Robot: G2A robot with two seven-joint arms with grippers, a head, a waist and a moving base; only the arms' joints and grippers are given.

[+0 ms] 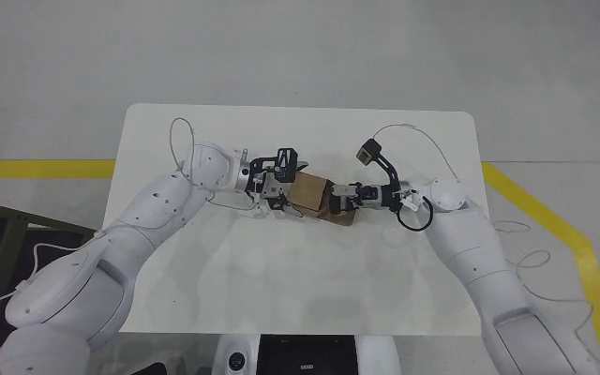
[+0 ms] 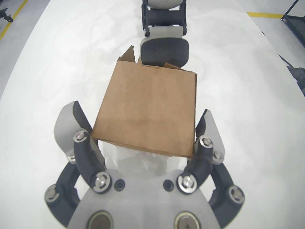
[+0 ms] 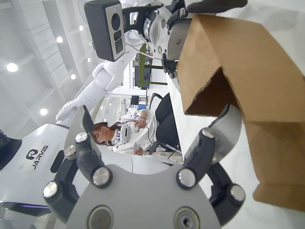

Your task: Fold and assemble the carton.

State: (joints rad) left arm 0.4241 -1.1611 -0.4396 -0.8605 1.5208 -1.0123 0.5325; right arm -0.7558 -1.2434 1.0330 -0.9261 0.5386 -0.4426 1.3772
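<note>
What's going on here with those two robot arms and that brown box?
A two-armed robot is working on a brown carton in the middle of a white table. The left gripper is open around one end, with a finger on each side. The right gripper is open at the opposite end, one finger tucked inside the carton's open mouth beside a loose flap. That end is not yet folded shut.

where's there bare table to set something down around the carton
Free: the wide table strip between the carton and the robot-side edge, and the far strip beyond both arms. Crowded: the centre, where the left gripper and right gripper flank the carton.
</note>
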